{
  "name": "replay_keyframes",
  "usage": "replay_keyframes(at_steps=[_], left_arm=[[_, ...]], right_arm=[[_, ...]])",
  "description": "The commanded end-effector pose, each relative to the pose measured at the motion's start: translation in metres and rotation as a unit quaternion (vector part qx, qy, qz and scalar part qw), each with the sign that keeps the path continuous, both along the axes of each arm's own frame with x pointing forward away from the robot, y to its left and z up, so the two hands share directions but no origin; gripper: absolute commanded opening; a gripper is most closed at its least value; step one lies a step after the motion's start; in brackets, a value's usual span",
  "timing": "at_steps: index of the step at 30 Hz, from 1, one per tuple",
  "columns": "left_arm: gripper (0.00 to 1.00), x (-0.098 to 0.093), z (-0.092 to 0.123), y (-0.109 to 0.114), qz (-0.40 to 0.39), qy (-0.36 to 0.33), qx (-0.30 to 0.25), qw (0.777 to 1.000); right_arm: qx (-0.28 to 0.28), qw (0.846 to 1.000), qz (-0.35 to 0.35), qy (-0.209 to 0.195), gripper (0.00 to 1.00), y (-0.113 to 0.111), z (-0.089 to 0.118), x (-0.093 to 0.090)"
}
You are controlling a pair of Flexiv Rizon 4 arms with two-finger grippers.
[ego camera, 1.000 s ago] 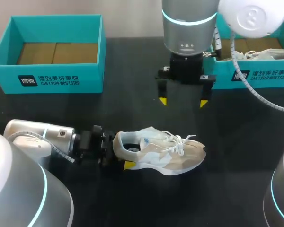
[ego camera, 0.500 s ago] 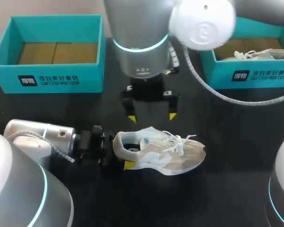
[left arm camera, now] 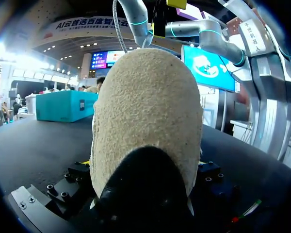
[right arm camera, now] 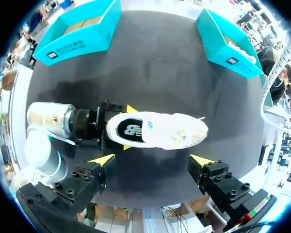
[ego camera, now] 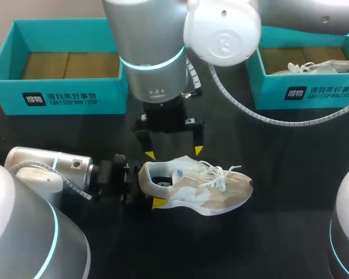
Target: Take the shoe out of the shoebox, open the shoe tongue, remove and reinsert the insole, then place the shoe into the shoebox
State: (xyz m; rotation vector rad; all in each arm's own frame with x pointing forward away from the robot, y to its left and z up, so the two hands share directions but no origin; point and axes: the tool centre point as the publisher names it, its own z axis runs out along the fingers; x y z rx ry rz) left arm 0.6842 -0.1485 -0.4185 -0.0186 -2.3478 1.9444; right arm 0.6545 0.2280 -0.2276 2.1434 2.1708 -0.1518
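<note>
Snugly, left pincer (right arm camera: 128,127) clamps the fuzzy, round-heeled shoe (right arm camera: 169,132).

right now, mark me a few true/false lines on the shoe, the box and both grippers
1. The shoe lies in the left box. False: it stands on its sole on the table, and that box holds no shoe.
2. The left gripper is shut on the shoe's heel. True.
3. The right gripper is shut on the laces. False: its fingers are open above the shoe's opening and touch nothing.
4. The shoe's toe points away from the left gripper. True.
</note>
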Motion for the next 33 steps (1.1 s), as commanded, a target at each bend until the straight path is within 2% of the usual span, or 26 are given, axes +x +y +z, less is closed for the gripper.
replay_keyframes(at_steps=[1,6,16,26,33], left_arm=[[0.0,-0.001,0.0,0.0,0.001,0.0,0.001,1.0],[0.0,-0.001,0.0,0.0,0.001,0.0,0.001,1.0],[0.0,-0.001,0.0,0.0,0.001,0.0,0.001,1.0],[0.0,-0.001,0.0,0.0,0.001,0.0,0.001,1.0],[0.0,-0.001,0.0,0.0,0.001,0.0,0.001,1.0]], right_arm=[[-0.11,0.988,-0.11,-0.011,1.0,0.032,-0.032,-0.001],[-0.14,0.981,-0.135,-0.022,1.0,0.026,-0.044,0.003],[-0.156,0.974,-0.164,-0.033,1.0,0.016,-0.067,0.002],[-0.138,0.973,-0.18,-0.044,1.0,-0.001,-0.088,0.006],[-0.134,0.972,-0.187,-0.053,1.0,-0.004,-0.099,0.011]])
